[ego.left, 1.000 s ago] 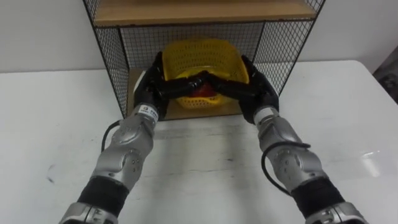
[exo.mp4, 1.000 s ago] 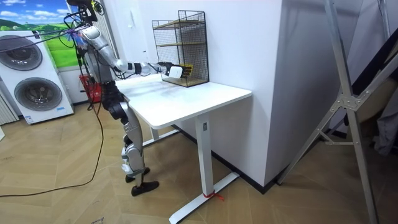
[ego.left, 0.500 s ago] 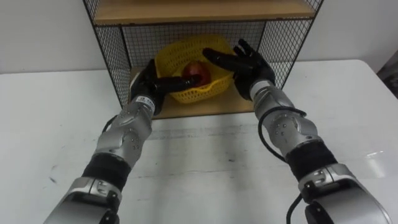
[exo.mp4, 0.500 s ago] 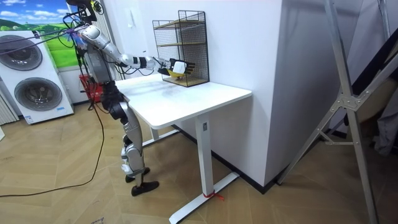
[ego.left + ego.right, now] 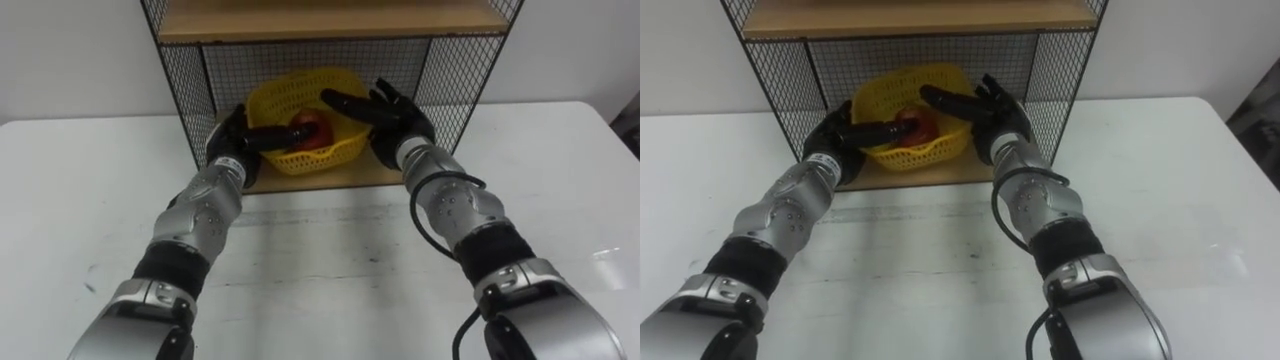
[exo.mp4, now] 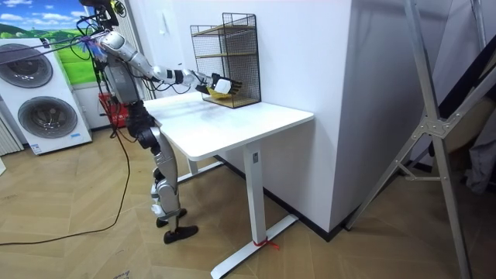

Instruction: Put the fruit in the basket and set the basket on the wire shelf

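In my left eye view the yellow basket [image 5: 300, 160] sits tilted on the lower wooden board [image 5: 330, 178] of the wire shelf [image 5: 185, 90], with the red fruit [image 5: 310, 135] lying inside it. A second ago I had it tipped up between both hands at the shelf's front edge; now it rests further in. My left hand [image 5: 232, 135] is at the basket's left side, its fingers stretched out straight along the near rim toward the fruit, not curled round anything. My right hand [image 5: 398, 118] has come off the basket's front and is now at its right rim, fingers spread wide and the thumb reaching out over the basket. Since half a second ago, little has changed.

The right eye view shows the same: the basket on the board, one hand at each side.

In the room view I stand at the edge of the white table [image 6: 232, 124] on the room view's left, near a washing machine [image 6: 43, 93]. Both arms reach to the shelf at the table's back, at about the same height as a second ago.
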Controlling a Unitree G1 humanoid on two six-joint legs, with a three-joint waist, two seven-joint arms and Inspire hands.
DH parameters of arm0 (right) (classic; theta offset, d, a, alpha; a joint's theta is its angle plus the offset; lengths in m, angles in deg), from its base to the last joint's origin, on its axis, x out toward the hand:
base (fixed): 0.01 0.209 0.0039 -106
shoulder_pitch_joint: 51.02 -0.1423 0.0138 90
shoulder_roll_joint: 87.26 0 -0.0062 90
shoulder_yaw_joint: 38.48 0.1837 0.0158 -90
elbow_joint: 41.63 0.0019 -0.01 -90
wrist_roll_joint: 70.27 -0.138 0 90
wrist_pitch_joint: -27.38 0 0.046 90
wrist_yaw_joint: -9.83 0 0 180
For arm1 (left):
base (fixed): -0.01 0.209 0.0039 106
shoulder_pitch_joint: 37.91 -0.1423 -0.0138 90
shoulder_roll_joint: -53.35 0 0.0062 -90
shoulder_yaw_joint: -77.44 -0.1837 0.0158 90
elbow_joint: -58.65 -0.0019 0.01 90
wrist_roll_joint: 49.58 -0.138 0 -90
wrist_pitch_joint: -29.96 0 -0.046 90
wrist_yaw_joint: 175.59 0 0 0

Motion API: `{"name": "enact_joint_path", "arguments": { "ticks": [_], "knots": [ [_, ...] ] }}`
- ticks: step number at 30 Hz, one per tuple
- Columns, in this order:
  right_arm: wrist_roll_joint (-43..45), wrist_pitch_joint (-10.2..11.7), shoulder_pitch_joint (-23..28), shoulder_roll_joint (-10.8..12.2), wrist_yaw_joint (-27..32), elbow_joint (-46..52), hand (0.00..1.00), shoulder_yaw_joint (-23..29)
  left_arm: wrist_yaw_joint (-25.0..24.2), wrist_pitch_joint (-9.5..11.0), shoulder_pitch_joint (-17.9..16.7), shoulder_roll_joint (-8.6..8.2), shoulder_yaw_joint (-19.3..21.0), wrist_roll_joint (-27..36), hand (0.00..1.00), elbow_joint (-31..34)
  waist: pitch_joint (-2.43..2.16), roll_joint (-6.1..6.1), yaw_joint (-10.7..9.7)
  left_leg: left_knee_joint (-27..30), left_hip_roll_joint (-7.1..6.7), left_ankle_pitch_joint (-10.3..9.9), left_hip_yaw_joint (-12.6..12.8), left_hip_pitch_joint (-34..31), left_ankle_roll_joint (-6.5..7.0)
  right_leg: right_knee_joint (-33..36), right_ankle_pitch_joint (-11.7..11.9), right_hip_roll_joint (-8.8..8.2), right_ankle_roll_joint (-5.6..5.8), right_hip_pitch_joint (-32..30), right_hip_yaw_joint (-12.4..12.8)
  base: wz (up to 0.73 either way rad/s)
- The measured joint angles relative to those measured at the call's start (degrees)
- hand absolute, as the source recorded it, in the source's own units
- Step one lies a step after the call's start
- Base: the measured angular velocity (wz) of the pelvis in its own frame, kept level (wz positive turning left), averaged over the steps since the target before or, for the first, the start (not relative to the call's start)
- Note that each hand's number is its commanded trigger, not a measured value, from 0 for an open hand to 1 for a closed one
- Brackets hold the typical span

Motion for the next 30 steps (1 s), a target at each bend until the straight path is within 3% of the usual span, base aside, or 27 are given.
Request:
{"name": "enact_joint_path", "arguments": {
  "ticks": [13,19,22,30],
  "knots": [
    [0.85,0.02,0.09,-0.58,-3.33,-3.26,0.0,3.56,-0.23,-1.69,-0.01,0.55,-0.07,-0.06,0.0,0.29,-0.28,0.44,-0.2,-0.83,-0.12,0.65,-0.74,0.52,-0.3,0.04,0.01,-0.04,-0.09,0.27,-1.44,0.03],
    [0.83,0.02,0.09,-2.58,-3.52,-3.33,0.0,4.65,-0.6,-2.4,-0.01,1.42,-0.07,-0.06,0.0,0.59,-0.76,0.98,-0.51,-0.74,-0.12,0.66,-0.76,0.56,-0.3,0.14,0.02,-0.3,-0.1,0.29,-1.45,0.0],
    [0.75,0.04,0.09,-2.91,-3.54,-3.32,0.0,7.23,-0.6,-3.43,-0.01,2.33,0.06,-0.06,0.0,2.11,-1.34,1.37,-0.75,-0.76,-0.11,0.66,-0.73,0.6,-0.3,0.16,0.01,-0.3,-0.1,0.27,-1.39,0.0],
    [5.15,0.08,0.07,-2.79,-5.41,-3.04,0.0,7.16,-0.78,-3.43,-0.01,4.08,0.19,0.11,0.0,4.01,-1.44,1.48,-0.99,-0.92,-0.08,0.7,-0.66,1.2,-0.36,0.19,-0.03,-0.24,-0.17,0.75,-1.22,0.0]
  ]
}}
